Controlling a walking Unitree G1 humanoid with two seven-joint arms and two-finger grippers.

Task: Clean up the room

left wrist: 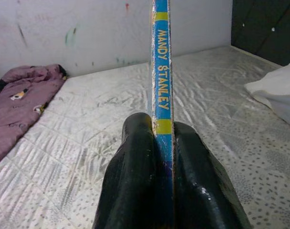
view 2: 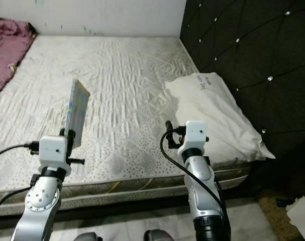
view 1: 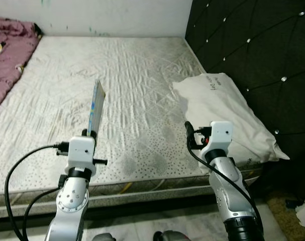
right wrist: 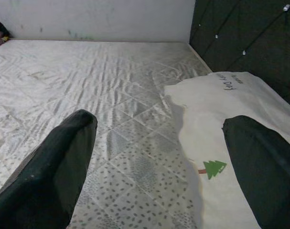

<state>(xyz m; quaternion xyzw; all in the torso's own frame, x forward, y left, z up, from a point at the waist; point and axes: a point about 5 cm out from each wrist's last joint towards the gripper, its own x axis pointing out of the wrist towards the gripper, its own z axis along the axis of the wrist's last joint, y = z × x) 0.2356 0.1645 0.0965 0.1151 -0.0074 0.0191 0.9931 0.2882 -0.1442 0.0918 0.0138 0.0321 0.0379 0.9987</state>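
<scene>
Clamped upright in the left gripper (left wrist: 159, 157): a thin book (view 1: 96, 109), long axis probably vertical above the mattress (view 1: 132, 75); spread wide, the right gripper (right wrist: 159, 162), nearer the pillow (view 1: 227, 113).

Mattress (view 1: 117, 75) middle open; pillow (view 1: 227, 115) blocks right, purple blanket (view 1: 9, 50) far left.

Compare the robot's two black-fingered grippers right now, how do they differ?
The left gripper is shut on a thin blue and yellow book, held upright on edge above the quilted white mattress; the right gripper is open and holds nothing. The left one is over bare mattress, while the right one is by the white pillow near the dark tufted headboard. Both are raised at the bed's near edge.
</scene>
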